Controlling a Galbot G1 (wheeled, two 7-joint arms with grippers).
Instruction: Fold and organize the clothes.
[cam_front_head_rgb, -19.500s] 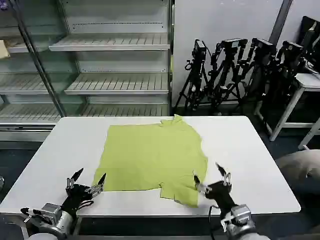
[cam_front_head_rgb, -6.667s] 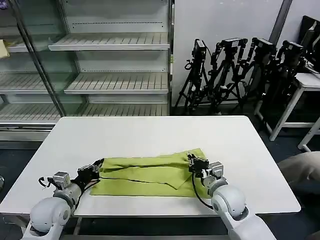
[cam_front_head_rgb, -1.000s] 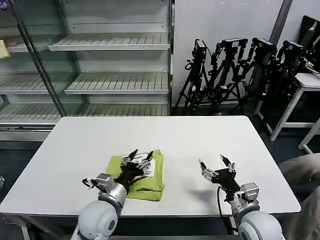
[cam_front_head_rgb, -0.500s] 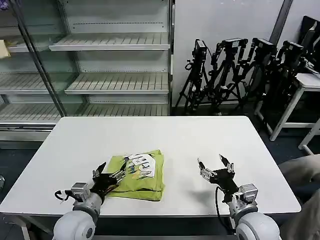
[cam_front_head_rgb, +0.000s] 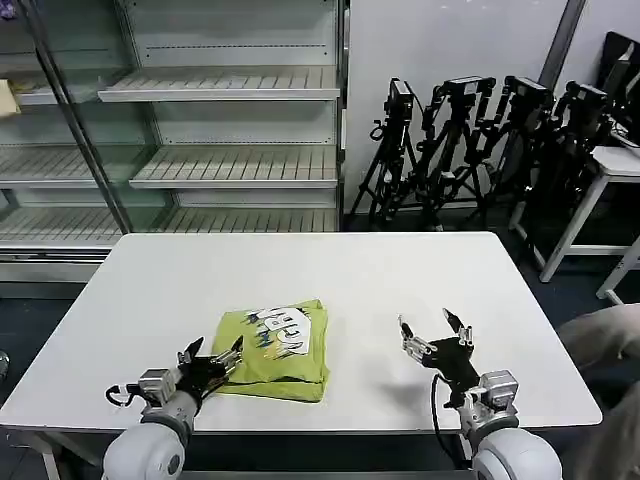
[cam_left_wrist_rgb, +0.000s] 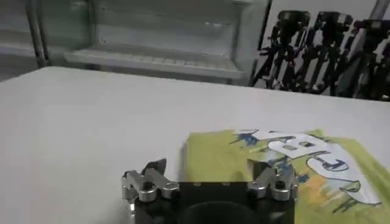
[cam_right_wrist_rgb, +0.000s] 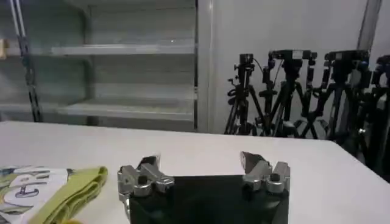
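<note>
The lime yellow-green T-shirt (cam_front_head_rgb: 278, 350) lies folded into a compact rectangle on the white table (cam_front_head_rgb: 330, 270), its white printed graphic (cam_front_head_rgb: 283, 329) facing up. My left gripper (cam_front_head_rgb: 211, 354) is open at the shirt's near left corner, low over the table, holding nothing. From the left wrist view the folded shirt (cam_left_wrist_rgb: 286, 167) lies just beyond the open left gripper (cam_left_wrist_rgb: 207, 173). My right gripper (cam_front_head_rgb: 432, 332) is open over bare table to the right of the shirt, well apart from it. The right wrist view has the shirt's folded edge (cam_right_wrist_rgb: 61, 189) off to one side of the open right gripper (cam_right_wrist_rgb: 198, 167).
Empty metal shelving (cam_front_head_rgb: 220, 120) stands behind the table. Several black tripods (cam_front_head_rgb: 480, 140) line the wall at the back right, with another table's edge (cam_front_head_rgb: 615, 165) beyond them. Bare tabletop surrounds the shirt on all sides.
My left gripper has drawn back off the folded shirt toward the near left corner, uncovering the white graphic. The right gripper has risen and moved forward.
</note>
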